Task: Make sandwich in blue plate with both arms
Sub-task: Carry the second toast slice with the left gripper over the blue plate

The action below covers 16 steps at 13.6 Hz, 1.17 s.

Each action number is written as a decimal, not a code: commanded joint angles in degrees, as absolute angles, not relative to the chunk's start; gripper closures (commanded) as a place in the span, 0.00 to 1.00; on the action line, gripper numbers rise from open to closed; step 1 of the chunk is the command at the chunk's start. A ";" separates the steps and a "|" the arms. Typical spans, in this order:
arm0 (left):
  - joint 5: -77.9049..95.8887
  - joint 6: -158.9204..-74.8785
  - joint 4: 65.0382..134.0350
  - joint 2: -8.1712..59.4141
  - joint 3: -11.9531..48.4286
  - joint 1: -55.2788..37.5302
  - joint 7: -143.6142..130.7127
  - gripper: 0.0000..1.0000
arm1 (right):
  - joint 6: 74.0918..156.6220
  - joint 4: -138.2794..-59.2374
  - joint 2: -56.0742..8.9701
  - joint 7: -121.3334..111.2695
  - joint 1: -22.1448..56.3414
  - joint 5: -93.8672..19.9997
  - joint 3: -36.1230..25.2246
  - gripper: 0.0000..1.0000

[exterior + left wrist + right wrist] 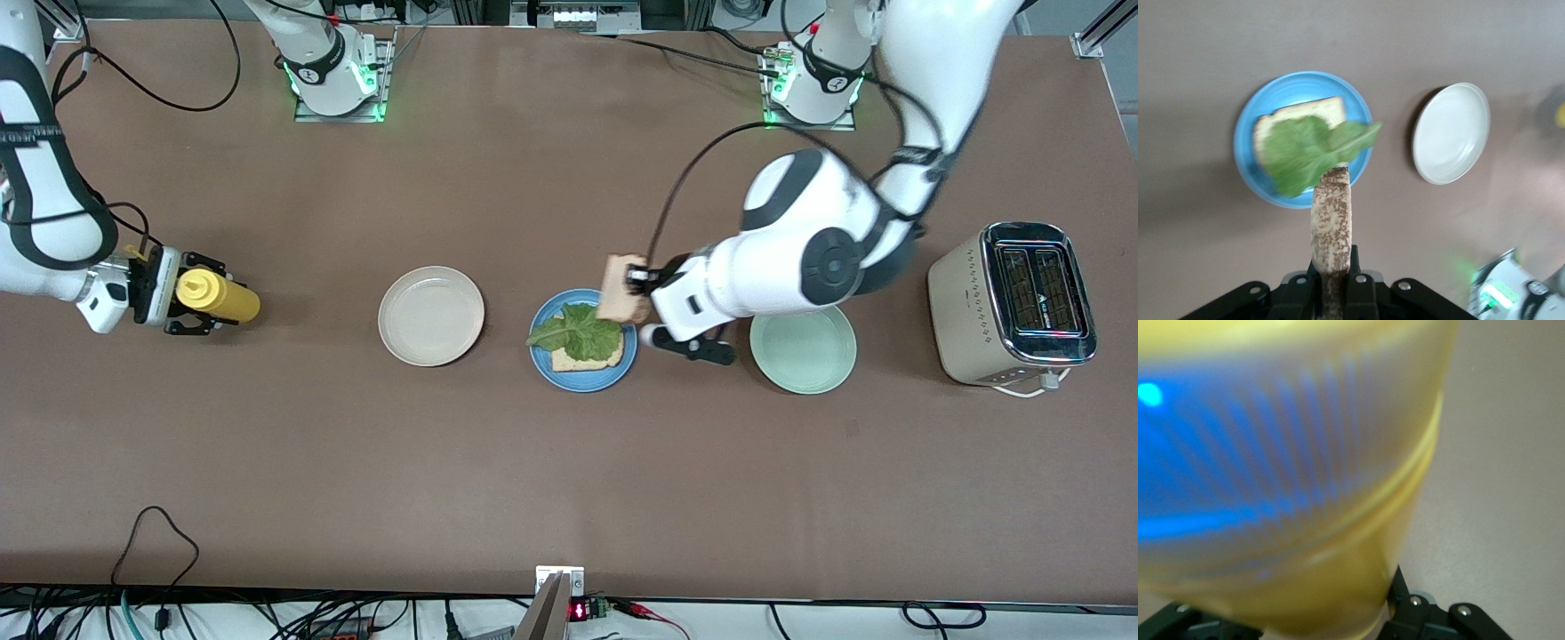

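On the round medium-blue plate (582,373) mid-worktop I had a toasted bread slice (576,358) with a ruffled green lettuce leaf (578,333) overhanging it, and the left pincer (633,283) was clamped on a second speckled brown slice (622,289), held on edge over the plate's rim. I judged the slice could land crooked or drag the loose leaf off, being gripped by one end. The right pincer (191,304) waited at its own end of the worktop, closed on a yellow squeeze bottle (216,297).

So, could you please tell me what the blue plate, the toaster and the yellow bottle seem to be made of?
Blue plate: probably glazed ceramic or hard plastic; it has an even colour and a soft sheen.
Toaster: a cream body, painted metal or plastic, with a shiny chromed metal top that mirrors the light.
Yellow bottle, gripped by the right gripper: likely soft plastic, as it is smooth and faintly translucent in the right wrist view.
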<state>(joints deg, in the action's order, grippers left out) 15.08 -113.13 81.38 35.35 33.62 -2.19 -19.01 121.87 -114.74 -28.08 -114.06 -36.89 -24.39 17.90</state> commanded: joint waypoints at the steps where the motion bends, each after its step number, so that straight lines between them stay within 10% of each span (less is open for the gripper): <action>1: 19.24 -120.39 83.41 36.64 33.66 -2.28 -19.78 0.99 | 121.38 -112.68 -31.72 -116.10 -40.07 -25.84 19.16 0.99; 8: 21.27 -135.96 88.86 40.60 33.66 -5.44 -19.60 0.99 | 121.64 -111.01 -37.00 -116.46 -41.66 -26.98 19.25 0.95; 13: 21.27 -138.69 90.17 42.36 33.58 -5.36 -19.16 0.96 | 122.70 -111.01 -37.09 -115.76 -41.66 -27.16 19.25 0.18; 16: 21.27 -138.78 90.26 43.94 33.57 -4.83 -18.72 0.96 | 122.96 -111.00 -37.09 -115.66 -41.57 -29.00 19.25 0.00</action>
